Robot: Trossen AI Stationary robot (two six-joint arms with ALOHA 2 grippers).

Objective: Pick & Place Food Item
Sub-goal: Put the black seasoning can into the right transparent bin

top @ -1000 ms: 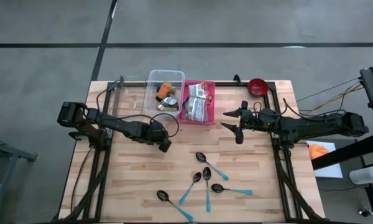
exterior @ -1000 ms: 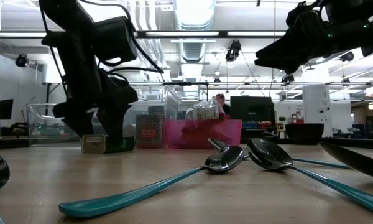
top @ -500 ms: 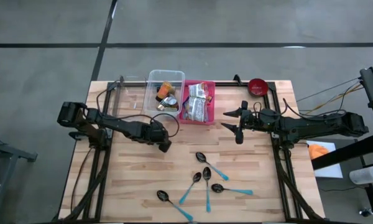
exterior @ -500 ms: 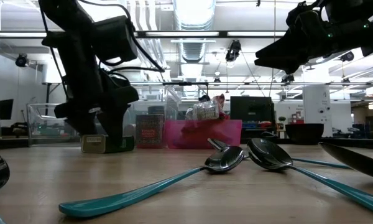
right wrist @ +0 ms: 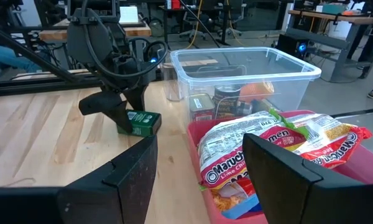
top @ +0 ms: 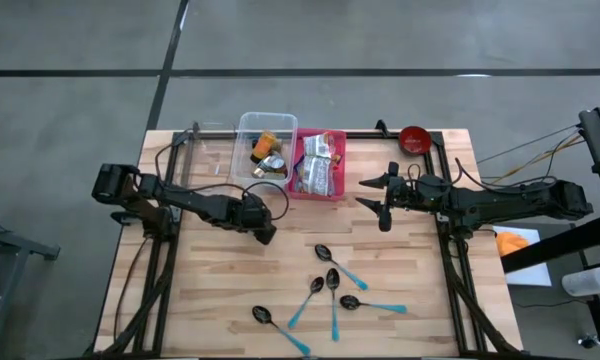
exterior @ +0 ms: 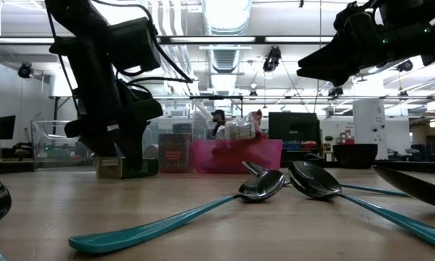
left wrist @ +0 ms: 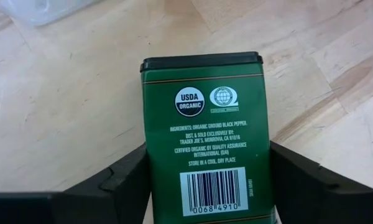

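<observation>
Fingers point(left wrist: 127, 180) of left gripper point(left wrist: 208, 186) flank green pepper tin point(left wrist: 205, 140) lying on bench point(top: 220, 290), near clear bin point(top: 265, 145); apparently touching, firm hold unconfirmed. Step: grasp. Next: squeeze, lift, carry. Right gripper point(top: 378, 203) waits open, empty, beside pink bin point(top: 320, 165).

Left end effector point(exterior: 119, 148): its fingers have drawn inward over the last second and now sit against both sides of the green pepper tin point(left wrist: 208, 140), which lies on the surface just in front of the clear bin point(top: 265, 145). In the low view the arm's outline above the tin has shifted slightly. Behind the pink bin point(exterior: 239, 154), a person point(exterior: 219, 123) in the room has moved leftward.
</observation>
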